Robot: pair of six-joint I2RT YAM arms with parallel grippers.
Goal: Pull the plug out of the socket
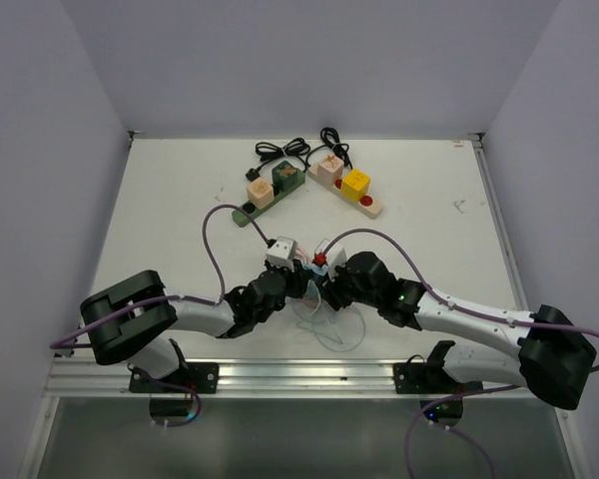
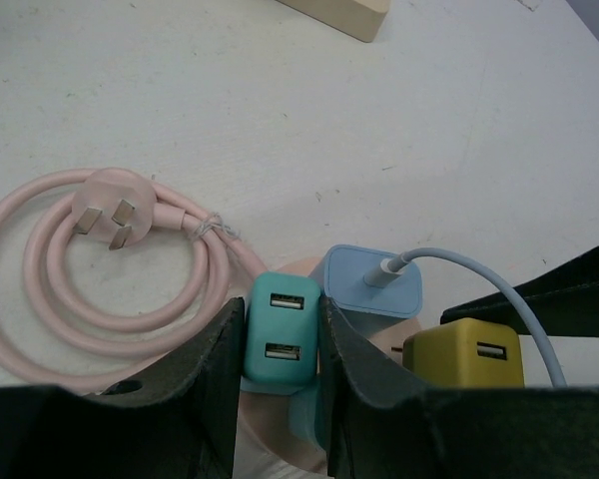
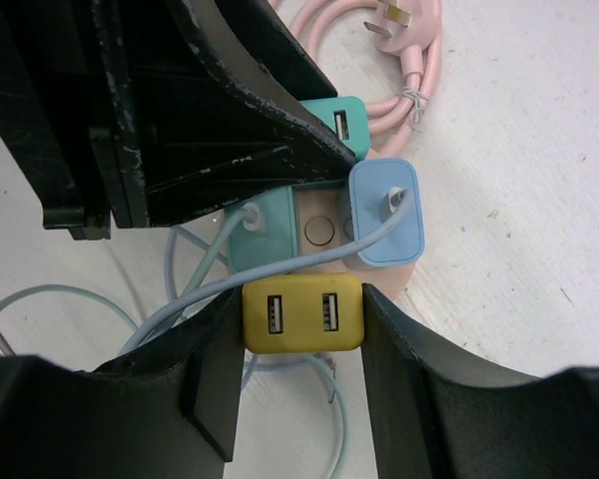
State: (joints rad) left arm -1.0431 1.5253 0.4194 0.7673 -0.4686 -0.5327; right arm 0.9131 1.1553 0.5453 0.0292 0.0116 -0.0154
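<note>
White laminate surface point(image 1: 180, 200) between pale lavender walls carries everything, and the two arms meet near its front middle. The left end effector point(image 2: 283, 311) is closed on a teal two-port USB charger plug point(image 2: 283, 344), one black finger pressed against each side. The right end effector point(image 3: 299, 299) is clamped the same way on a yellow two-port USB charger plug point(image 3: 301, 317).

The teal plug, but not the yellow one, stands on a pale pink socket block point(image 3: 319, 232), which lies on the surface between the two end effectors. In the right wrist view a light blue charger plug point(image 3: 384, 212) sits at one o'clock from the yellow one, with a pale blue cable point(image 3: 280, 277) running out of its top and looping off toward seven o'clock. The teal plug is at twelve o'clock (half hidden behind the left arm's fingers).

A coiled pink cord point(image 2: 40, 299) ending in a three-pin plug point(image 2: 110, 210) lies at ten o'clock from the teal plug in the left wrist view.

Well apart at twelve o'clock in the top view lie a green power strip point(image 1: 252, 210) and a beige power strip point(image 1: 364, 200), each carrying coloured cube adapters, with black cords point(image 1: 290, 150) bunched behind them.
</note>
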